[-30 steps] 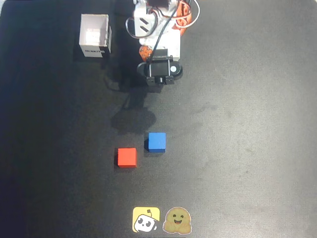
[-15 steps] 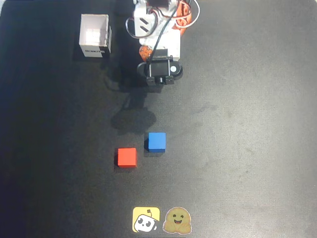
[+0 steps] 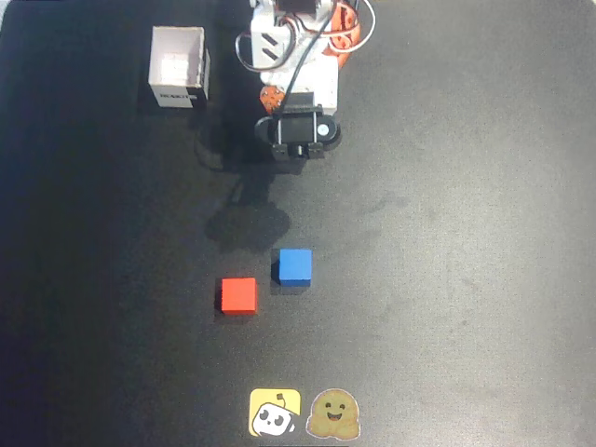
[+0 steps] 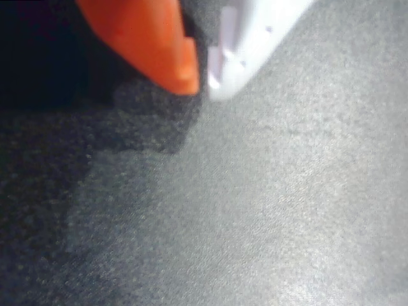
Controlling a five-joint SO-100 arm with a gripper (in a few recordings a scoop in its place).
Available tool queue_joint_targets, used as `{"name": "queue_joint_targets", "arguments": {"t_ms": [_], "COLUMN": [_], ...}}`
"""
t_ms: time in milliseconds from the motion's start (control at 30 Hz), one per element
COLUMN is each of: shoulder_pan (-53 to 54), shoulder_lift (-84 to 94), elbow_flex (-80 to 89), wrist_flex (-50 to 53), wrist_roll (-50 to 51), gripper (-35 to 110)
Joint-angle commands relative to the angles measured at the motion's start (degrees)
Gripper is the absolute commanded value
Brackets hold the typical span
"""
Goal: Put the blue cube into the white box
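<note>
Gripper (image 4: 203, 76) in wrist view: orange finger (image 4: 153, 44) and white finger (image 4: 248, 44) tips nearly touching, jaws together, nothing btwn them, over bare dark mat (image 4: 268, 210). Overhead view: arm (image 3: 296, 93) folded at top centre, its shadow on mat below. Blue cube (image 3: 295, 266) mid-mat, well apart from arm, resting flat. Red cube (image 3: 238, 295) just beside it, lower left, not touching. White box (image 3: 177, 67) top left, open side up, label facing down-frame, far from blue cube. Two stickers (image 3: 304, 413) at bottom edge.

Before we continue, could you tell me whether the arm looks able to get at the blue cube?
Probably yes: the blue cube sits apart from the red cube, with bare mat between it and the arm.
</note>
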Motion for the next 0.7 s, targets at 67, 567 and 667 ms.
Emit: {"name": "queue_joint_targets", "arguments": {"t_ms": [67,567,667], "shoulder_pan": [0.35,0.62,1.41], "shoulder_lift": [0.26,-4.48,-18.46], "elbow_flex": [-0.18,-8.79,-18.28], "wrist_flex": [0.18,-2.46,-4.48], "wrist_roll": [0.35,-1.67,-3.78], "gripper": [0,0,0]}}
